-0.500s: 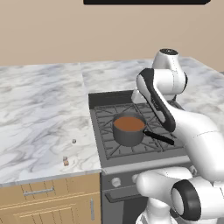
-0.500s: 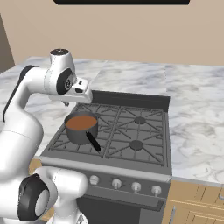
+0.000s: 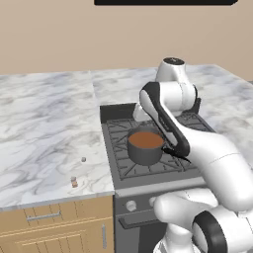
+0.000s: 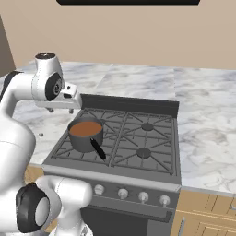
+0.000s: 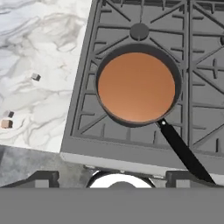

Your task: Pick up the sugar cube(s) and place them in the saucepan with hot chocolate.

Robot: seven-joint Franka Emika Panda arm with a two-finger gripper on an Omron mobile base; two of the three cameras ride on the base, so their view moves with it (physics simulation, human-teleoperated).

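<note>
The saucepan (image 5: 136,87) is dark grey with a long black handle, holds reddish-brown hot chocolate and sits on the stove's front left burner (image 3: 145,146) (image 4: 85,131). Three tiny sugar cubes lie on the marble counter left of the stove. One pale cube (image 5: 36,77) (image 3: 83,159) lies farther back. A grey cube (image 5: 9,114) (image 3: 73,179) and a tan cube (image 5: 5,124) (image 3: 74,184) sit together near the front edge. My gripper (image 4: 61,110) (image 5: 112,179) hangs open above the stove's left rear, over the pan, with nothing between its fingers.
The black stove (image 4: 138,138) has several grated burners and a row of knobs (image 4: 122,192) on its front. Marble counter (image 3: 44,128) runs on both sides of it, with wooden drawers (image 3: 49,222) below. A beige wall stands behind.
The hand has shifted a little to the left, toward the counter side of the stove. Pan and cubes have not moved.
</note>
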